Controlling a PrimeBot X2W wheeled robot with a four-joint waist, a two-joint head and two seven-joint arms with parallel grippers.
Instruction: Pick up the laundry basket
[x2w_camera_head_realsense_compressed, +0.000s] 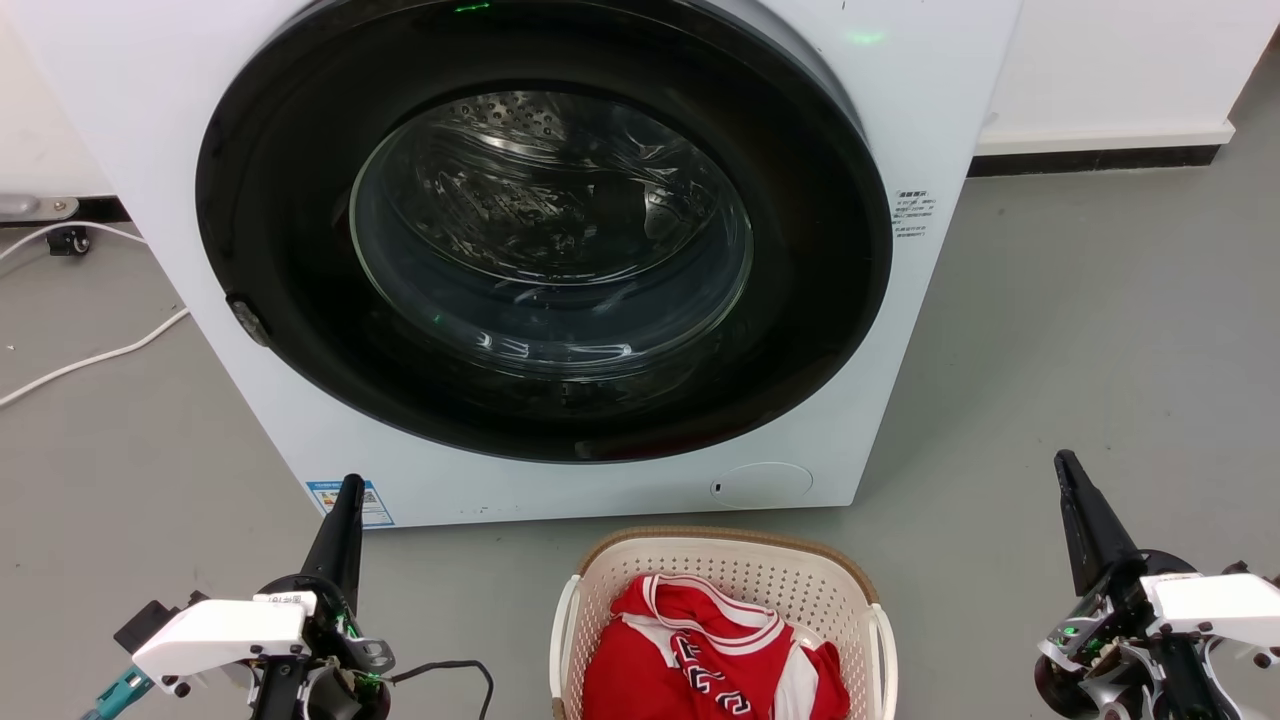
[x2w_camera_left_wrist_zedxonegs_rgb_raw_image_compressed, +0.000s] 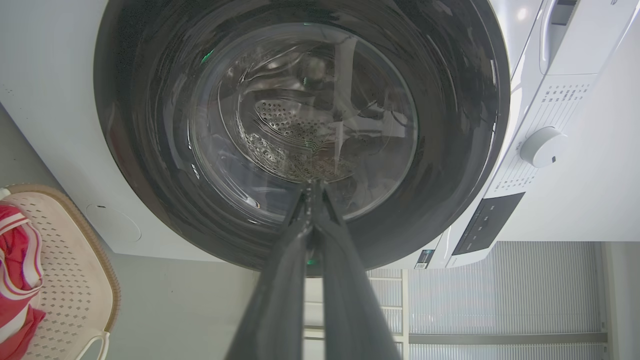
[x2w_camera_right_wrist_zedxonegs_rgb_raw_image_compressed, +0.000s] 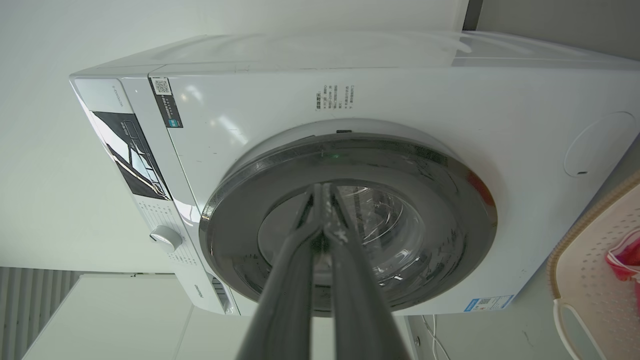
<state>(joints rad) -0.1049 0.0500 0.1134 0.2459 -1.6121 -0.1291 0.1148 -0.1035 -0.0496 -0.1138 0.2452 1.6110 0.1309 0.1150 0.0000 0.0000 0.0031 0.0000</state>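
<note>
Laundry basket: near centre floor, just before the washing machine, red garment inside (staged for loading, likely).
Left gripper: fingers pressed together, empty, left of basket.
Right gripper: same, right side; flanking suits a two-sided lift.

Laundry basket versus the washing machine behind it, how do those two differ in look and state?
The laundry basket is low and small; the washing machine towers behind it. The basket's walls are perforated cream with a tan rim; the machine is smooth white with a dark round door. The basket is open-topped with a red and white garment inside; the machine's door is shut. Both stand on the grey floor.
</note>
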